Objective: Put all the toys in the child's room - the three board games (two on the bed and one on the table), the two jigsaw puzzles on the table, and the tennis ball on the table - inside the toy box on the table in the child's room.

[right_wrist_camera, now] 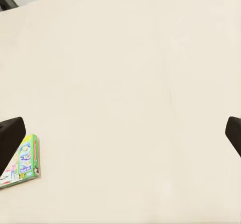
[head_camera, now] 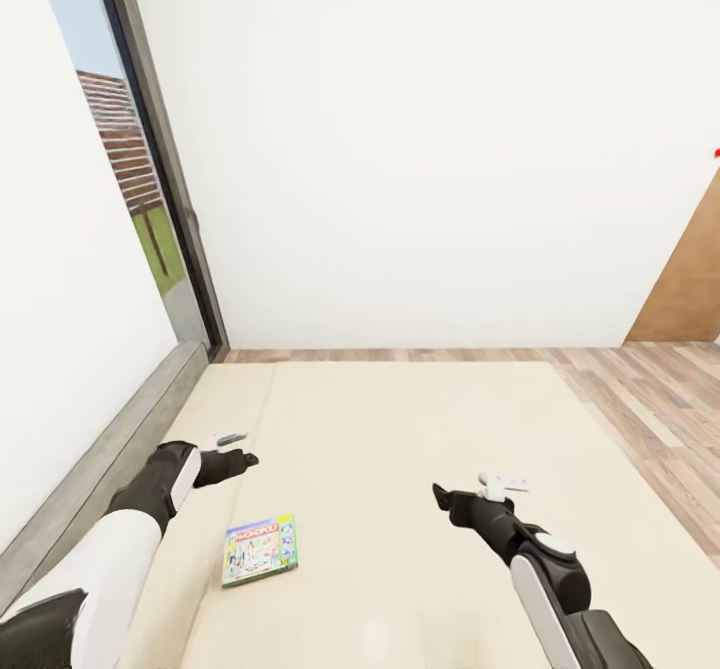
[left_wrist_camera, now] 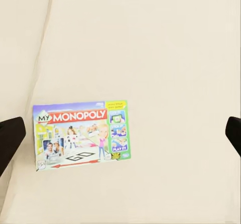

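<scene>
Head view: I held both arms over the bed [head_camera: 420, 429], My Monopoly box [head_camera: 260, 549] flat below the left gripper [head_camera: 243, 460]. Left wrist view: fingers [left_wrist_camera: 10, 138] spread wide (for straddling). Right wrist view: right gripper [right_wrist_camera: 120, 136] spread, empty.

One board game [head_camera: 260, 549] (a "My Monopoly" box) on one bed [head_camera: 400, 429]; two grippers, left gripper [head_camera: 232, 454] and right gripper [head_camera: 475, 494].

A bedroom in a home: a low cream bed [head_camera: 400, 429] carrying a board game [head_camera: 260, 549], wood-plank floor [head_camera: 650, 389], white walls [head_camera: 420, 149], tall window [head_camera: 130, 179].
</scene>
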Controlling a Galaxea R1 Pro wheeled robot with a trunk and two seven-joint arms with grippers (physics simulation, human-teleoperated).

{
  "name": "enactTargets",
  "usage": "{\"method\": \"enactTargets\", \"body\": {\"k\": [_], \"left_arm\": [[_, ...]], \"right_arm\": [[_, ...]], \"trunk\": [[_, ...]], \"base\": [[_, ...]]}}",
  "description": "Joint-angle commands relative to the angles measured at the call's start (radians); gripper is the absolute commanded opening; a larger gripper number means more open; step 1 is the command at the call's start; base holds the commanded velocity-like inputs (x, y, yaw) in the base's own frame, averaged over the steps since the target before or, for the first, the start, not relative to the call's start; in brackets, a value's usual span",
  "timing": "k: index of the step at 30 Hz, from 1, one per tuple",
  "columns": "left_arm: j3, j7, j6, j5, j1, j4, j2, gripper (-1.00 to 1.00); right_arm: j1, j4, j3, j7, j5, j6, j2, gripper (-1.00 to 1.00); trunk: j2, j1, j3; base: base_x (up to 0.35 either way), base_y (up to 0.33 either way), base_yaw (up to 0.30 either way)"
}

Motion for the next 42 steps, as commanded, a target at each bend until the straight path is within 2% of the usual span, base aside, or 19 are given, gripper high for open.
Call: {"method": "enactTargets", "body": {"k": [1,6,9,12,21,42], "left_arm": [[0.005,-0.009,0.019,-0.004,-0.006,-0.001,0.0,1.0],[0.005,-0.024,0.082,-0.005,-0.035,-0.004,0.007,1.0],[0.005,-0.026,0.094,-0.007,-0.058,-0.002,0.026,1.0],[0.005,-0.027,0.099,-0.006,-0.072,0.001,0.044,1.0],[0.005,-0.028,0.101,-0.005,-0.08,0.003,0.044,1.0],[-0.003,-0.03,0.092,-0.004,-0.08,-0.001,0.05,1.0]], "right_arm": [[-0.001,-0.014,0.002,-0.01,-0.01,0.02,0.0,1.0],[-0.02,-0.059,-0.005,-0.01,-0.011,0.131,0.007,1.0],[-0.052,-0.065,-0.019,-0.01,-0.021,0.197,0.01,1.0],[-0.07,-0.068,-0.033,-0.008,-0.053,0.248,0.01,1.0],[-0.079,-0.07,-0.045,-0.006,-0.084,0.283,0.011,1.0],[-0.079,-0.07,-0.047,-0.005,-0.086,0.275,0.011,1.0]], "trunk": [[-0.002,0.001,-0.004],[-0.002,0.001,-0.012],[-0.002,0.001,-0.017],[-0.002,0.001,-0.022],[-0.002,0.001,-0.031],[-0.002,0.001,-0.048]], "base": [[0.0,0.0,0.0],[0.0,0.0,0.0],[0.0,0.0,0.0],[0.0,0.0,0.0],[0.0,0.0,0.0],[0.0,0.002,0.0]]}}
